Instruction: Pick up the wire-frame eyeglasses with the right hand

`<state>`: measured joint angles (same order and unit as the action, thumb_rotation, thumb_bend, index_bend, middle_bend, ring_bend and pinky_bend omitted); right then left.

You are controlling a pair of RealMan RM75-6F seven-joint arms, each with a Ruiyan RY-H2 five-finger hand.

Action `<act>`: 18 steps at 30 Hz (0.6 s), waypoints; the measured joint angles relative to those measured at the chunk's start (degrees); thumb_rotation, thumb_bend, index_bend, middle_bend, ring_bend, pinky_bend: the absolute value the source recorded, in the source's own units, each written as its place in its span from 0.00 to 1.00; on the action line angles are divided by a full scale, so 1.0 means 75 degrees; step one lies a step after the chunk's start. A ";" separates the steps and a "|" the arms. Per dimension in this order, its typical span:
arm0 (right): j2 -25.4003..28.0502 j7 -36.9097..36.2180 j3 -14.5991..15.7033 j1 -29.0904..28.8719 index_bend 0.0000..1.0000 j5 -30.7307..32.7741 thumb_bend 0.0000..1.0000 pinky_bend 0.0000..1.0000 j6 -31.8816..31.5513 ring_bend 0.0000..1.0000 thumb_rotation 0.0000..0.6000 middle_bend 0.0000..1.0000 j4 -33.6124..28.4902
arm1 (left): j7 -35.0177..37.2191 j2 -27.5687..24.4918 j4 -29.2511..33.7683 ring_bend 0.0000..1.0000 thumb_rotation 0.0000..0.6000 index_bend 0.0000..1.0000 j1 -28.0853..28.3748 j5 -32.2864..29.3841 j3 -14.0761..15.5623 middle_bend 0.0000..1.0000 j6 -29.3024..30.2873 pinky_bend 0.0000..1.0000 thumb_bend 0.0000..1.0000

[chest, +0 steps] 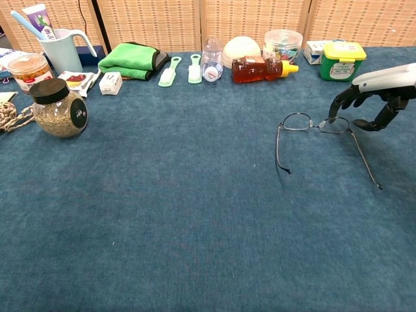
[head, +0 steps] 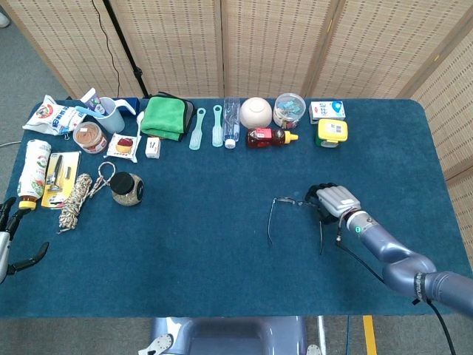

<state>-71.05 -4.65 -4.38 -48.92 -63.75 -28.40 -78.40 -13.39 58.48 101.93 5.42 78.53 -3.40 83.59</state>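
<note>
The wire-frame eyeglasses point(head: 284, 199) lie unfolded on the blue tabletop, right of centre, temples pointing toward me. In the chest view the eyeglasses point(chest: 316, 123) rest flat, lens front facing the back row. My right hand point(head: 330, 201) is at their right end. In the chest view the right hand point(chest: 374, 96) hangs palm down, its fingertips point(chest: 333, 116) touching the frame at the right lens, the thumb held apart to the right. Nothing is gripped. My left hand point(head: 7, 242) hovers at the table's left front edge, fingers apart and holding nothing.
Along the back stand a honey bottle point(head: 270, 137), a white bowl point(head: 256, 112), a yellow-lidded container point(head: 332, 132) and a green cloth point(head: 164, 117). A dark-lidded jar point(head: 126, 188) and a coiled rope point(head: 77, 198) sit at the left.
</note>
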 measured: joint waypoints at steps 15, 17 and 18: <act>0.0554 0.0065 0.0322 0.0736 0.25 -0.0136 0.61 0.13 -0.0755 0.14 1.00 0.15 -0.0934 | -0.0003 0.0101 -0.0010 0.07 0.46 0.20 0.0124 0.0094 -0.0022 0.05 -0.0121 0.08 0.25; 0.0654 0.0077 0.0369 0.0831 0.25 -0.0202 0.61 0.13 -0.0849 0.14 1.00 0.15 -0.1074 | 0.0004 0.0105 -0.0010 0.07 0.46 0.20 0.0128 0.0099 -0.0021 0.05 -0.0125 0.08 0.25; 0.0682 0.0086 0.0383 0.0856 0.25 -0.0220 0.61 0.13 -0.0872 0.14 1.00 0.15 -0.1114 | 0.0006 0.0108 -0.0010 0.07 0.46 0.20 0.0130 0.0104 -0.0021 0.05 -0.0126 0.08 0.25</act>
<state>-65.93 -4.00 -1.51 -42.50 -65.40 -34.94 -86.76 -13.35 59.28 101.86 6.40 79.31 -3.55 82.65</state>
